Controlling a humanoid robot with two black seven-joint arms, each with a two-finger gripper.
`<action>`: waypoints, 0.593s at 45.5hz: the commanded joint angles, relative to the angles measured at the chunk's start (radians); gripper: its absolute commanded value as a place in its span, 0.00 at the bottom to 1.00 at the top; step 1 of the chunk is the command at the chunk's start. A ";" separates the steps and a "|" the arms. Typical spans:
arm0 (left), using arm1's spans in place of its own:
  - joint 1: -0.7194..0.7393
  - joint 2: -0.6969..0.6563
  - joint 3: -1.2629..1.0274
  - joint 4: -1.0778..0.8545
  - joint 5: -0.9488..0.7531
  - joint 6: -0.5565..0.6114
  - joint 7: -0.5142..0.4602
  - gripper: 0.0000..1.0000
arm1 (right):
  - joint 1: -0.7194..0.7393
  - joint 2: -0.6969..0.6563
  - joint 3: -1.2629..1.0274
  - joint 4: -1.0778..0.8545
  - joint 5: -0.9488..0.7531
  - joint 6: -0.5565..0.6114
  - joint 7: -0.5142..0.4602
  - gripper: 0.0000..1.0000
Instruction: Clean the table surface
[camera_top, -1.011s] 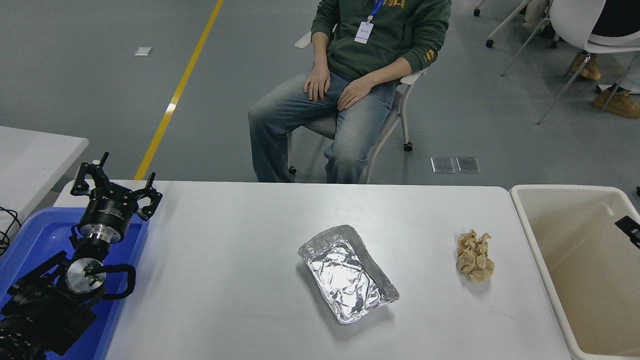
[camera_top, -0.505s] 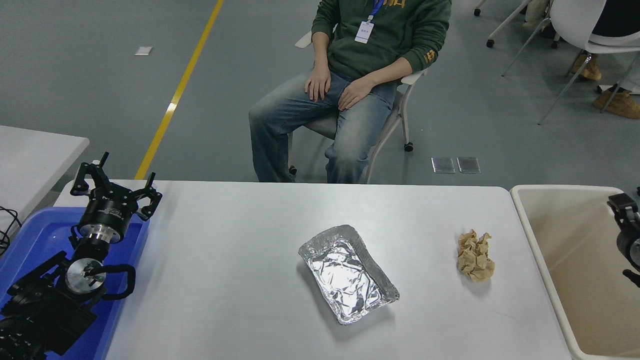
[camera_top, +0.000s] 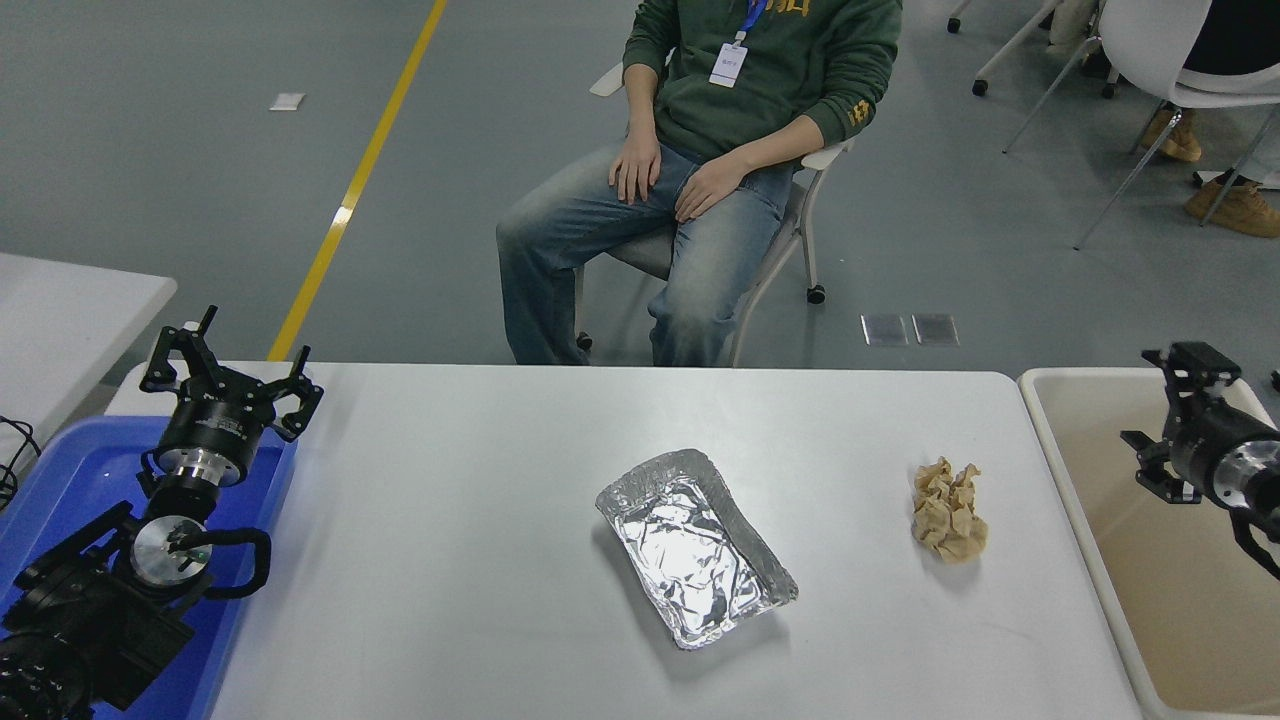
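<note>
The white table (camera_top: 480, 560) fills the lower middle of the head view; its near edge is cut off by the picture's bottom. Near its centre lies a foil tray (camera_top: 695, 548), set at a slant, open side up, crinkled inside. To the right of it, well apart, sits a crumpled ball of brown paper (camera_top: 948, 511), close to the table's right edge.

Just past that edge stands a beige bin (camera_top: 1085, 520), its right side and near corner cut off by the frame. The right end effector (camera_top: 1160, 420) hangs over the bin, pointing left toward the table, its fingers spread wide and holding nothing; most of its arm is out of view at the right edge.

The left end effector (camera_top: 232, 372) is parked at the lower left over a blue tray (camera_top: 60, 480), fingers spread wide and empty. The arm hides much of that tray, and the tray runs off the picture's left and bottom.

A smaller white table (camera_top: 70, 310) shows only in part at the left edge. A person (camera_top: 720, 150) sits on a chair beyond the table, hands on thighs, the head cut off at the top.
</note>
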 joint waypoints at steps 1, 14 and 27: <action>0.000 0.000 0.000 -0.001 0.000 0.000 0.000 1.00 | -0.038 -0.041 0.038 0.160 0.002 0.052 0.001 1.00; 0.000 0.000 0.000 0.000 0.000 0.000 0.000 1.00 | -0.086 0.096 0.166 0.162 0.002 0.023 0.123 1.00; 0.000 0.000 0.000 -0.001 0.000 0.000 0.000 1.00 | -0.092 0.298 0.237 0.080 -0.002 -0.041 0.238 1.00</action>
